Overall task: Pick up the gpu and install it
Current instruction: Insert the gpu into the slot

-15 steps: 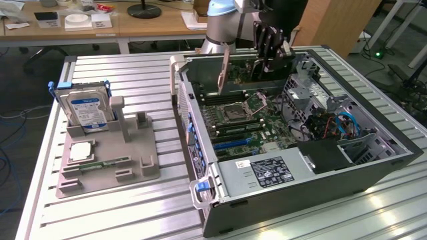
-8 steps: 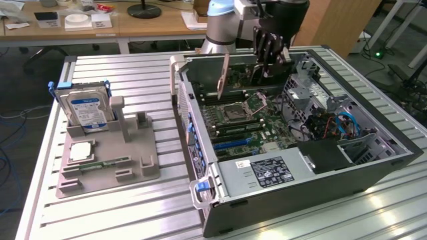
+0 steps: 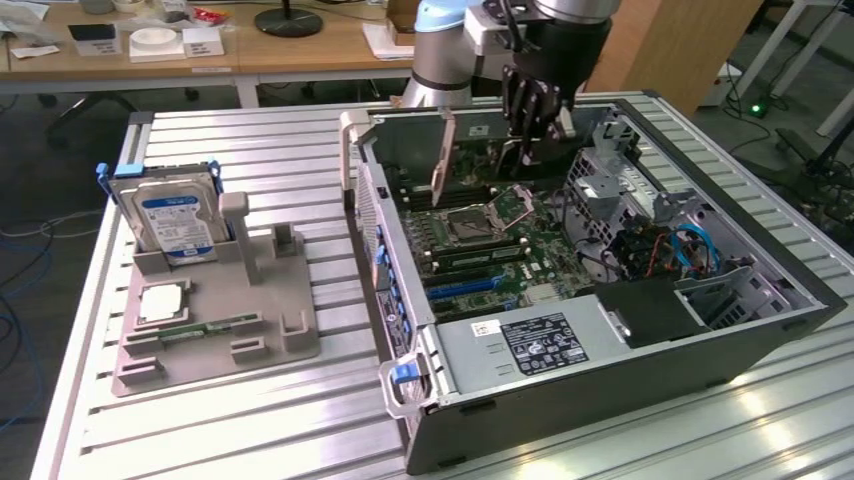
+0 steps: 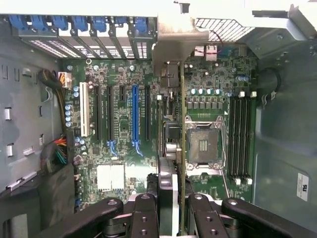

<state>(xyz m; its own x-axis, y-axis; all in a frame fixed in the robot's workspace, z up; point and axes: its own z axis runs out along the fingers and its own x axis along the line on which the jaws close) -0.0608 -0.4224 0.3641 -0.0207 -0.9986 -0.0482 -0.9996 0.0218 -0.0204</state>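
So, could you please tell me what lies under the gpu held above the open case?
Under the gpu, held edge-on by the pincer, lies the motherboard: its blue slot and empty processor socket show. The strip directly beneath the card is covered.

Slatted metal table (image 3: 240, 420) bearing grey parts tray (image 3: 214, 320) and open computer case (image 3: 601, 350).

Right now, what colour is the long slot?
Blue, best in the wrist view.

Green motherboard (image 4: 124, 148), one blue slot (image 4: 134, 114), brownish gpu (image 3: 446, 150)
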